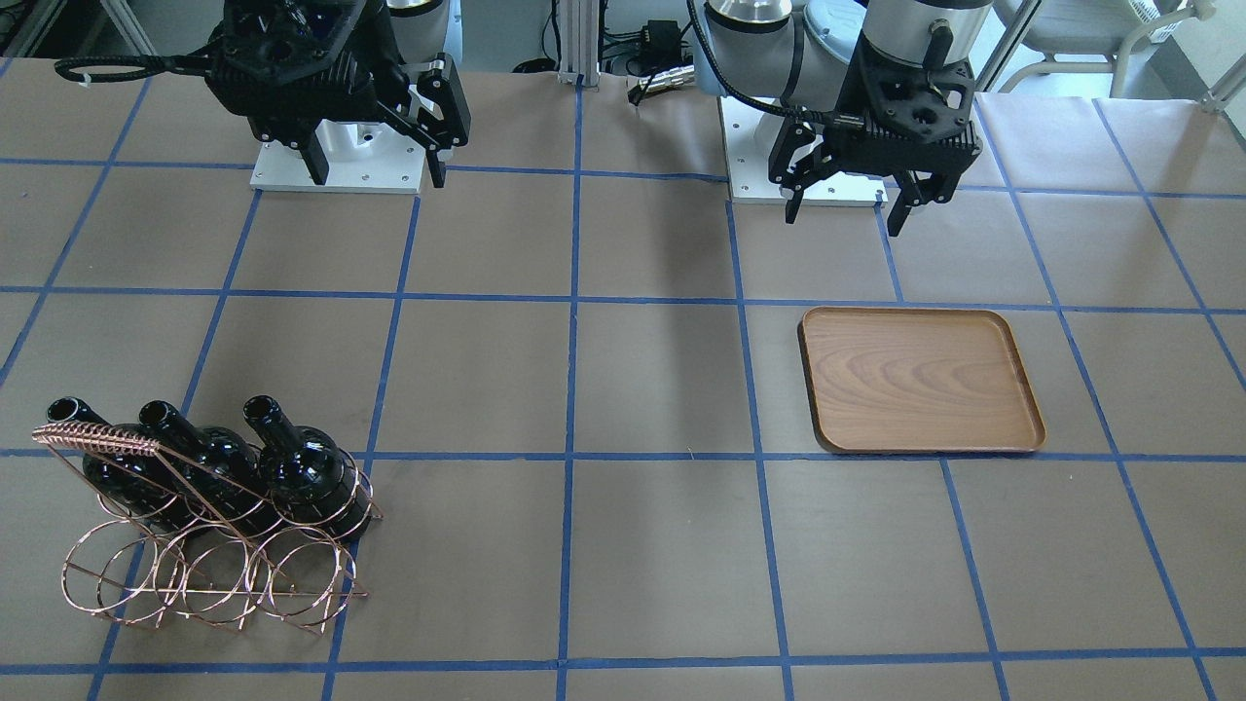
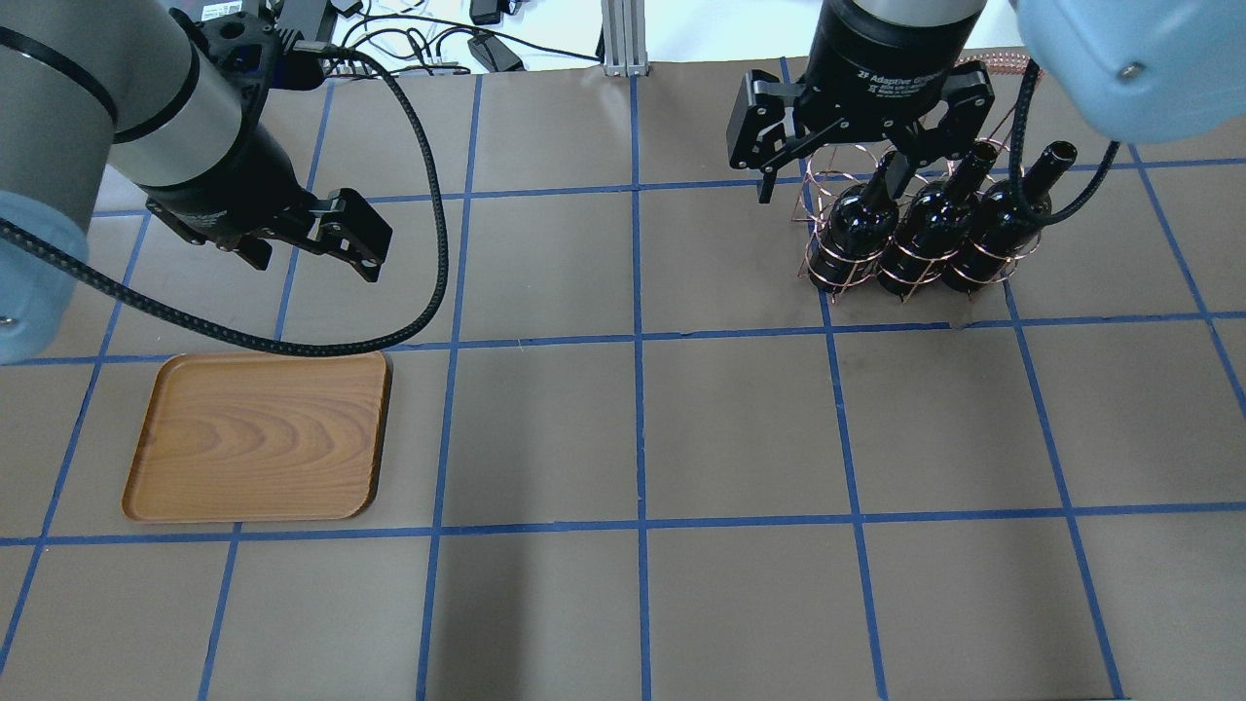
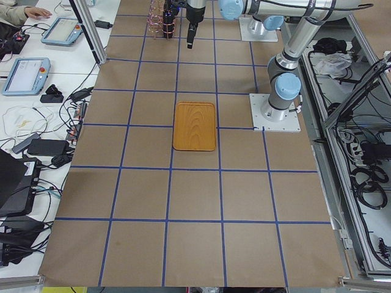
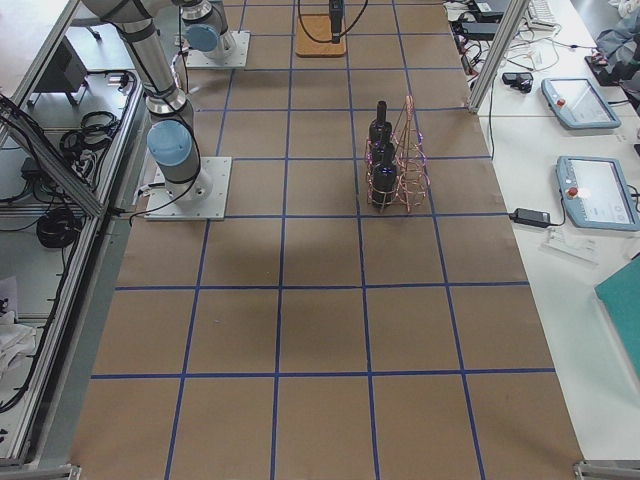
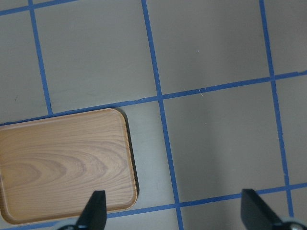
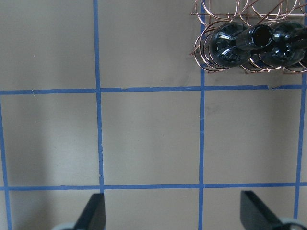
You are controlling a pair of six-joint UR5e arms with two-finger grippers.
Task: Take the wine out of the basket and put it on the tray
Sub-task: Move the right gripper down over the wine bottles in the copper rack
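**Grippers hang empty while three wine bottles [image 2: 930,229] sit in the copper wire basket [image 1: 209,574]**

From left: the left gripper [image 2: 313,255], jaws wide, points down near the bare wooden tray [image 2: 258,438]. Well apart to the right, the right gripper [image 2: 832,185], equally wide, hovers wrist-vertical short of the basket. The nearest bottle [image 2: 861,219] is best pinched at the neck and drawn out along its axis, lest the light wire frame drag.
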